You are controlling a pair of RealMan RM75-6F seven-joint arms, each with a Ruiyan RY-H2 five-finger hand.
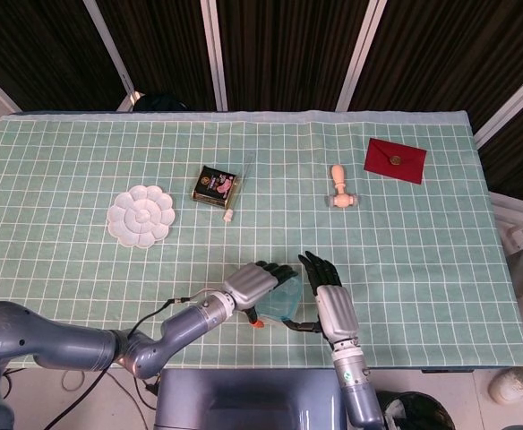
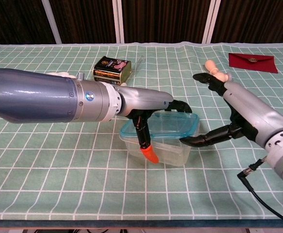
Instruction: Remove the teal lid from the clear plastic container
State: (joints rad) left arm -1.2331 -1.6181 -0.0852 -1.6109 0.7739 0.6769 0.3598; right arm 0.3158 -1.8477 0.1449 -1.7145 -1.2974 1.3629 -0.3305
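Teal lid (image 2: 161,122) still sits on the clear plastic container (image 2: 165,148) near the front edge of the table (image 1: 405,233). We see the left robot hand (image 2: 153,109) grasping the lid's left edge, fingers over its top. Our right robot hand (image 2: 224,114) is released, fingers spread just beside the container.

Grey arms, black-fingered (one orange-tipped) robot hand (image 2: 149,112)

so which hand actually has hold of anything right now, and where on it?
Left hand grips the teal lid and container at their left end. Right hand holds nothing, fingers spread.
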